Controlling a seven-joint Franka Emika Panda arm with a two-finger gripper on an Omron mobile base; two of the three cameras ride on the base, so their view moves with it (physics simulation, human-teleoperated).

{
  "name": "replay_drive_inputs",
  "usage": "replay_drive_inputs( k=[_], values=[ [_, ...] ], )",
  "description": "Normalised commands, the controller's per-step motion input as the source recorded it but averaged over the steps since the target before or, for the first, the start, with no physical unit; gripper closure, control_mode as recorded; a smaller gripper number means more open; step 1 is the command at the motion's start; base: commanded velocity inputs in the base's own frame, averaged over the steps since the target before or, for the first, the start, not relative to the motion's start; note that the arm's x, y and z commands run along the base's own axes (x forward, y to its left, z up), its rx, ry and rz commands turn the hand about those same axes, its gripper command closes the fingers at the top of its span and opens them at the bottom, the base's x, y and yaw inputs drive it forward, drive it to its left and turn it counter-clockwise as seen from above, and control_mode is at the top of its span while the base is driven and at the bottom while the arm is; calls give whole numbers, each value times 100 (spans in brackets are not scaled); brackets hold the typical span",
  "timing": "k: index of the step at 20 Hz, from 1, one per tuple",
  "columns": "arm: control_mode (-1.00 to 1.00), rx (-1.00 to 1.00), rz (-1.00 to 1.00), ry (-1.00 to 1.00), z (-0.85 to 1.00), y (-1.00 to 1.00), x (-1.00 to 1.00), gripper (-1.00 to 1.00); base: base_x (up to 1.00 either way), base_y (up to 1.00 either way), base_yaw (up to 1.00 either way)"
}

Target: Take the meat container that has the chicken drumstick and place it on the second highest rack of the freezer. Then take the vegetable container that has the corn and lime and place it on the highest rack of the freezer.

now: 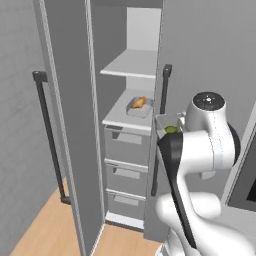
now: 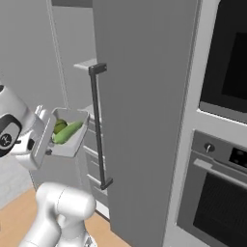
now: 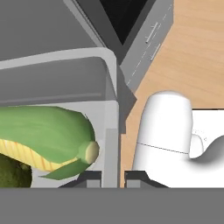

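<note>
The corn (image 3: 48, 135), wrapped in green husk with yellow kernels showing along its lower side, is lying closest to the hand camera, inside the vegetable container (image 3: 111, 131). The lime (image 3: 13, 173), dark green, is sitting touching the corn in the same tray. The tool (image 3: 113, 177) is pinching the container's grey rim, its two dark tips pressed against either side of the wall.

In the right base view the vegetable container (image 2: 67, 140) is hanging in the air at the end of the arm, tilted towards the camera, with the corn (image 2: 67, 132) and lime (image 2: 59, 126) lying side by side in it. It is hovering just left of the closed grey door with the long black bar handle (image 2: 98, 128), in front of the open freezer (image 2: 72, 62). To the far right, a built-in oven (image 2: 217, 202) is standing in the wall.

In the left base view the freezer (image 1: 127, 125) is standing open, its door (image 1: 67, 125) swung out to the left. The meat container (image 1: 140, 107) is resting on the second highest rack (image 1: 122, 117), above the grey drawers (image 1: 127, 145), with the chicken drumstick (image 1: 139, 103) lying inside it. The highest rack (image 1: 132, 65) is showing a bare light-grey surface. The vegetable container (image 1: 167, 125) is sitting right of the racks, outside the freezer, at about the height of the second highest rack, partly hidden by the arm.
</note>
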Motion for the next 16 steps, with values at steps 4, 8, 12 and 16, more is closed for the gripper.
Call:
replay_drive_inputs(
  k=[4, 8, 12, 16],
  values=[
    [100, 0, 0, 0, 0, 0, 0, 100, 0, 53, -2],
    [100, 0, 0, 0, 0, 0, 0, 100, 2, 82, -3],
    [100, 0, 0, 0, 0, 0, 0, 100, 29, 36, -14],
    [100, 0, 0, 0, 0, 0, 0, 100, 37, 23, -20]
  ],
)
